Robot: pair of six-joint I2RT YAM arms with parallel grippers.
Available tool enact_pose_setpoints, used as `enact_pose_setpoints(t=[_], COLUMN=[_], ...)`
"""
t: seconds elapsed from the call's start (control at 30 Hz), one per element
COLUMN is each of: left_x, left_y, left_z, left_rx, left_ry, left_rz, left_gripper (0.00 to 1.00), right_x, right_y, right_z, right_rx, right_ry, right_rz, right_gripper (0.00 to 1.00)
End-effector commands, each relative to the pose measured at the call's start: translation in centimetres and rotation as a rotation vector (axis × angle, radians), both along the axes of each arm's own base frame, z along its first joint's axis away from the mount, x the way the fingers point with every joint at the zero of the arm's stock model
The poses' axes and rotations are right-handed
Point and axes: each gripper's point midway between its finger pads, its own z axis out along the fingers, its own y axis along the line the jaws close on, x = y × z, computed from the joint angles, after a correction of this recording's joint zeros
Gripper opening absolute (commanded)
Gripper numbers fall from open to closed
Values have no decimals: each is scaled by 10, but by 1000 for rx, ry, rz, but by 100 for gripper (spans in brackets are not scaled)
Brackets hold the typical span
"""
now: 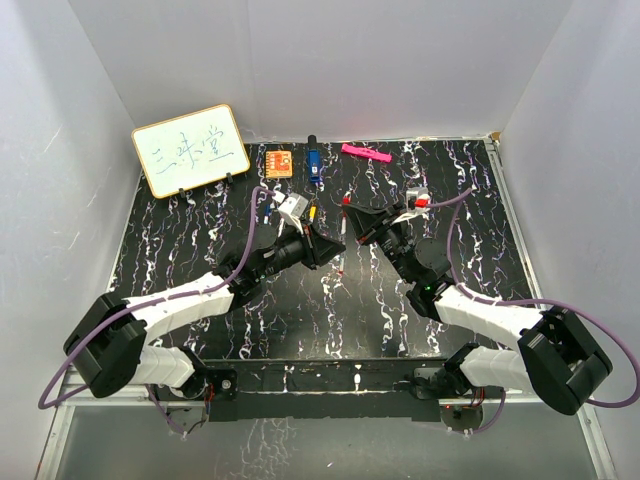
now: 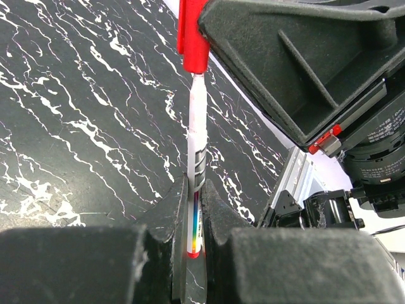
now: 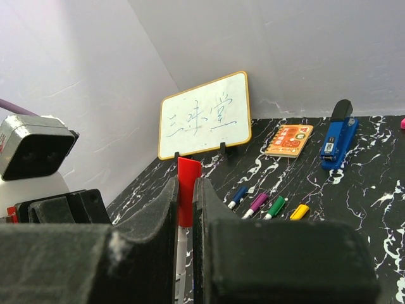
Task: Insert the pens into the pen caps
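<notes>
Left end effector (image 2: 193, 206) grips pen (image 2: 197, 126) | right end effector (image 3: 185, 185) grips red cap (image 3: 188, 168), over pen tip

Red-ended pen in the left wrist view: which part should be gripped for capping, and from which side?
Grip the pen low on its barrel, near the red tail end, with fingers closing across the thin round barrel from either side. The left gripper holds it that way, leaving the long front length free to reach the red cap pinched in the right gripper.
</notes>
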Motion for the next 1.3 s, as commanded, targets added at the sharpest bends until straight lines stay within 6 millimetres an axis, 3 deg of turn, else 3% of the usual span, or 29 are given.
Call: enact_pose_setpoints(t=[0.0, 0.73, 1.27], left_x=[2, 13, 30], left_y=[4, -2, 1], left_z=[31, 31, 86], left_rx=[-62, -66, -171], left_ry=[-81, -95, -198], left_rz=[17, 40, 37], left_gripper=[0, 0, 0], right_x=[-4, -14, -18], right_y=[-2, 10, 33], right_z=[12, 12, -17], right_rx=[26, 28, -100], right_ry=[-32, -2, 35], right_rz=[5, 96, 206], right_gripper=[0, 0, 0])
